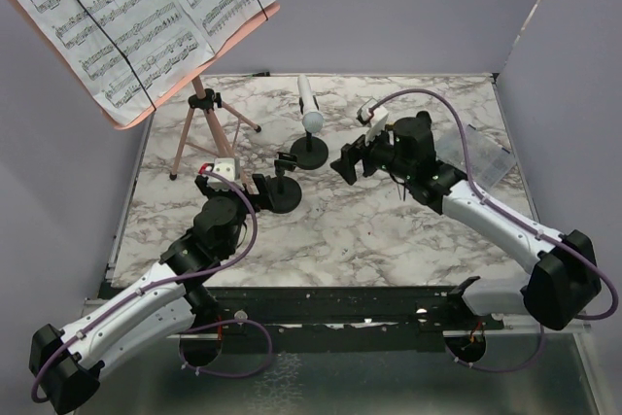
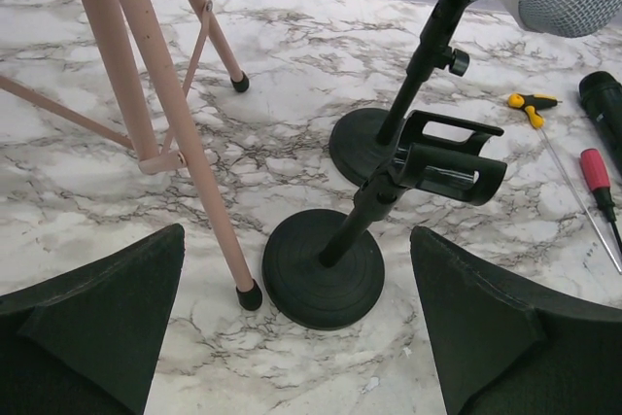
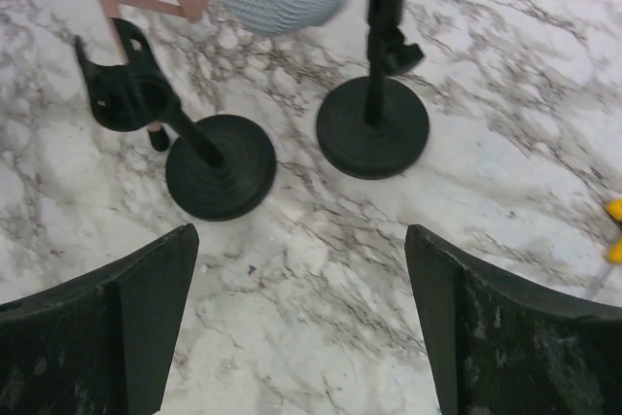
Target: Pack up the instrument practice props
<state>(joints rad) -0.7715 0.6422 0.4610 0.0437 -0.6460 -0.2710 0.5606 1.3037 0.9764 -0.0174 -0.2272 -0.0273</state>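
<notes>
The pink tripod music rest (image 1: 199, 128) stands at the back left with white sheet-music pages (image 1: 136, 17) on its board. The white microphone (image 1: 309, 109) sits in one black round-based holder (image 1: 310, 154). The other holder (image 1: 283, 198) stands empty in front of it, beside a tripod foot. My left gripper (image 1: 257, 186) is open, just short of the empty holder's base (image 2: 323, 282), nothing between its fingers. My right gripper (image 1: 347, 164) is open over bare table, facing both holders (image 3: 221, 168). The black microphone (image 2: 604, 104) lies at the right edge of the left wrist view.
A red-handled screwdriver (image 2: 595, 174) and a yellow-handled tool (image 2: 532, 102) lie on the marble right of the holders. A clear plastic box (image 1: 478, 156) sits at the right, behind my right arm. Grey walls close the back and sides.
</notes>
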